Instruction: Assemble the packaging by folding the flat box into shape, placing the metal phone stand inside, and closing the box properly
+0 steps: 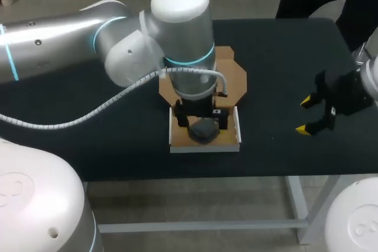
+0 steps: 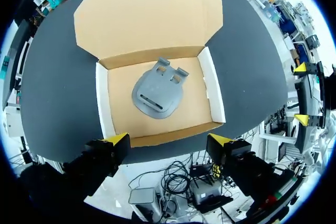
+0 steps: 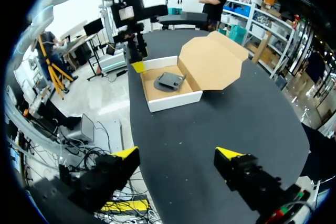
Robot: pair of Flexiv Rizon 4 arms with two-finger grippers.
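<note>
**Box:** The cardboard box (image 2: 212, 93) stands formed into a tray on the black table (image 1: 118, 146). Its side walls are white outside and inside. Its lid (image 2: 147, 19) is open and folded back from the far wall.

**Phone stand:** The grey metal phone stand (image 2: 157, 92) lies flat on the tray floor, near the middle and clear of all four walls. The left wrist view shows it whole. In the head view the left arm's wrist covers the back part of the tray, and only part of the stand shows below it.

**Left gripper:** The left gripper (image 2: 168, 141) hangs over the tray's front wall. Its fingers are spread wide and hold nothing. The head view does not show its yellow tips.

**Right gripper:** The right gripper (image 1: 304, 115) sits well to the right of the box, over bare table. Its fingers are wide apart and empty.

**Right wrist view:** This view alone shows the box from the side. The lid is tilted up and back, and the left arm's fingers stand above the tray.
</note>
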